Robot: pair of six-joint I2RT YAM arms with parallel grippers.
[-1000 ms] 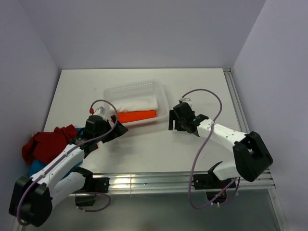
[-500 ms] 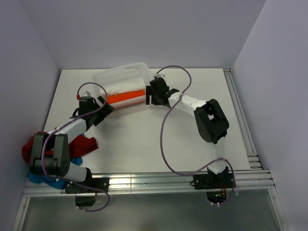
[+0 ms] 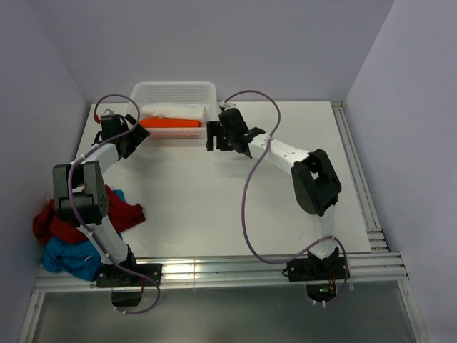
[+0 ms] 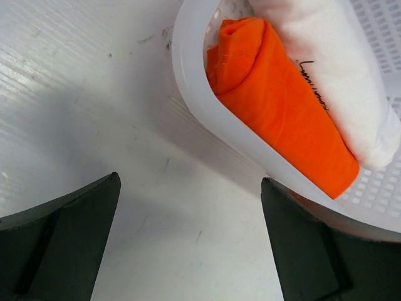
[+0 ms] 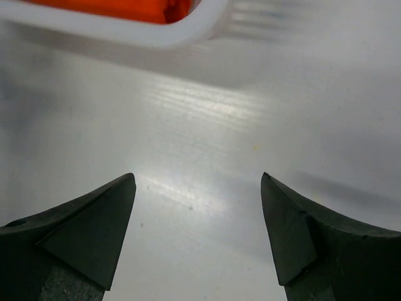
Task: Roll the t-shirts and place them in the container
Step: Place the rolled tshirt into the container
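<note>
Two rolled t-shirts lie in the white basket (image 3: 175,93) at the back of the table: an orange one (image 3: 171,123) in front and a white one (image 3: 168,111) behind it. A dark red t-shirt (image 3: 68,221) and a blue one (image 3: 68,256) lie crumpled at the near left. My left gripper (image 3: 138,136) stands open beside the basket's left end, empty. In the left wrist view the orange roll (image 4: 282,119) and white roll (image 4: 338,69) show behind the basket rim (image 4: 188,94), ahead of that gripper (image 4: 191,182). My right gripper (image 3: 211,136) is open at the basket's right end.
The right wrist view shows bare table between the right gripper (image 5: 197,179) fingers, with the basket rim (image 5: 188,28) just ahead. Walls close the table at the back and both sides. A metal rail (image 3: 214,268) runs along the near edge.
The basket with its two rolls has slid further back, to the back edge. Both arms stretched forward alongside it, staying open.
</note>
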